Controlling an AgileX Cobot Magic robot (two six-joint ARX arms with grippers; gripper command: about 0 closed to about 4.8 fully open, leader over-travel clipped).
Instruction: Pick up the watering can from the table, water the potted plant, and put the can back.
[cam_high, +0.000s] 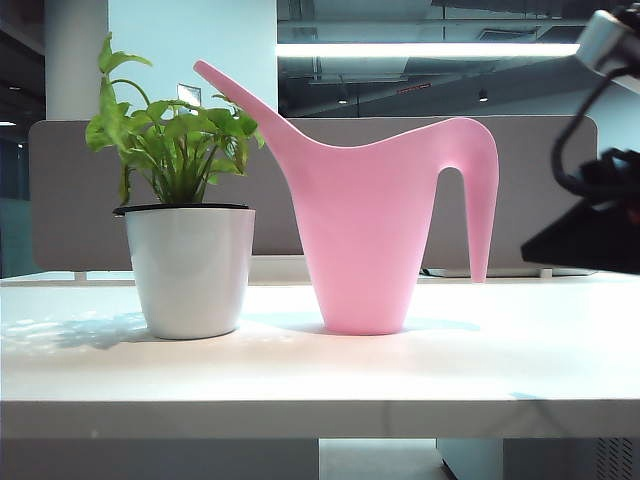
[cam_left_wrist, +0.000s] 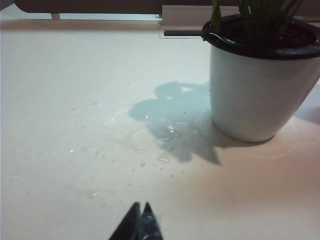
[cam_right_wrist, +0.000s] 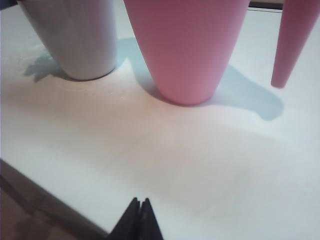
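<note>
Exterior view: the watering can is seen upright on the worktop, its long spout slanted up over the leaves of the potted plant and its arched handle drooping on the side away from the pot. The potted plant is stood just beside the can, on the spout side, with a small gap between pot and can body. Small water droplets are seen on the worktop beyond the pot, on the side away from the can, within the plant's shadow. The left tool is held over the bare worktop near those droplets, its tips pressed together, nothing gripped. The right tool is held near the worktop's front edge, apart from the can's base, tips likewise pinched together and empty.
</note>
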